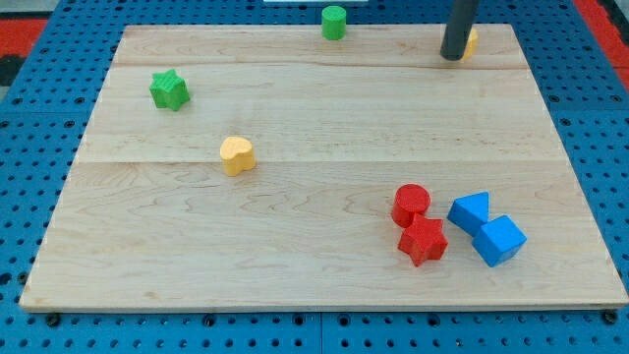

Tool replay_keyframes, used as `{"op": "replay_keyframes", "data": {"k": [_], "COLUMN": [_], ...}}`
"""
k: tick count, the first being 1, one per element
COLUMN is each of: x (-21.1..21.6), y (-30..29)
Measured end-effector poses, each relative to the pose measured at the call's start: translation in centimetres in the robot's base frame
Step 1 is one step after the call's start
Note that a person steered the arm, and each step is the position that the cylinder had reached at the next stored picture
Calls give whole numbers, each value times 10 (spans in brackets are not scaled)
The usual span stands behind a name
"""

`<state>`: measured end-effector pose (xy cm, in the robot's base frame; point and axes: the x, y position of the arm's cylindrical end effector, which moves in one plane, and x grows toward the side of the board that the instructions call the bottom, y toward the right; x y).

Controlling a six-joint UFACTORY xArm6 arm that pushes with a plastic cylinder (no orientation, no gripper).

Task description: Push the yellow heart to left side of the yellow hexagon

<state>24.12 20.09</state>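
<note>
The yellow heart (237, 155) lies on the wooden board (314, 108), left of its middle. The yellow hexagon (472, 41) sits near the board's top right edge, mostly hidden behind my dark rod. My tip (452, 56) rests on the board touching the hexagon's left side, far to the upper right of the heart.
A green cylinder (334, 22) stands at the top edge. A green star (169, 89) lies at the upper left. At the lower right are a red cylinder (411, 205), a red star (423, 241), a blue triangle (471, 211) and a blue cube (499, 240), clustered together.
</note>
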Motion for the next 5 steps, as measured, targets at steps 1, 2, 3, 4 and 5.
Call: {"op": "replay_keyframes", "data": {"k": [1,2,3,4,5], "x": [-1,113,221,284,283], "y": [6,-26,-120,-223,-297]}}
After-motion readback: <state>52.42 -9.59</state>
